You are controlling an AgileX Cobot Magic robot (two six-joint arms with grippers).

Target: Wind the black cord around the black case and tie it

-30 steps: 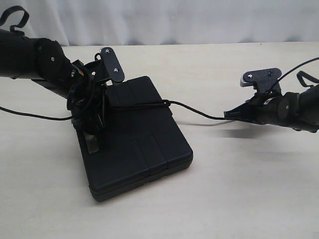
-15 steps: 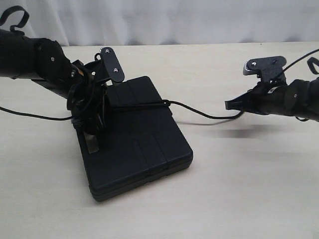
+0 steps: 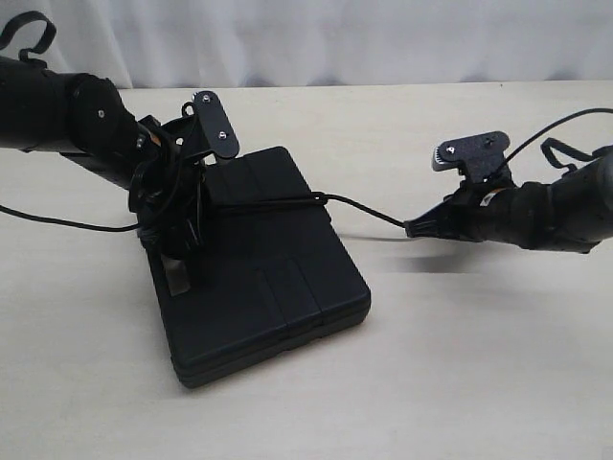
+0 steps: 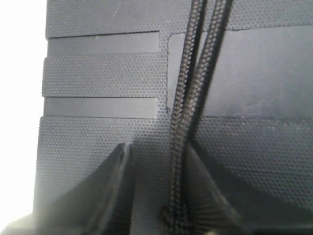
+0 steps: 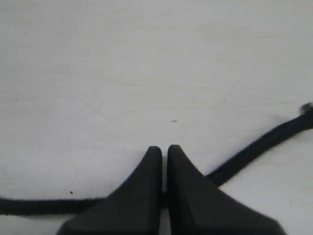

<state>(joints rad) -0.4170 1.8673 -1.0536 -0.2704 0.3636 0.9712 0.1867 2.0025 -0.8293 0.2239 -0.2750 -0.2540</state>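
On the pale desk (image 3: pixel 460 364), left of centre, the black case (image 3: pixel 278 287) lies flat and askew, one corner toward the camera. The black cord (image 3: pixel 364 208) crosses its upper face from the left edge to the right one. From there the cord leaves the case and runs in a shallow sag, low above the desk, to the right tool (image 3: pixel 414 229), whose tips are pinched together on it. The right wrist view shows cord emerging on both sides of the closed tips.

The left tool (image 4: pixel 159 156) hangs over the case's left edge, fingers part-way apart and astride two strands lying side by side, a knot just below them. It does not appear to clamp either strand.

The cord's free run points from the case's right edge straight at the right arm, the nearer one, so any further pull or wrap probably falls to it.
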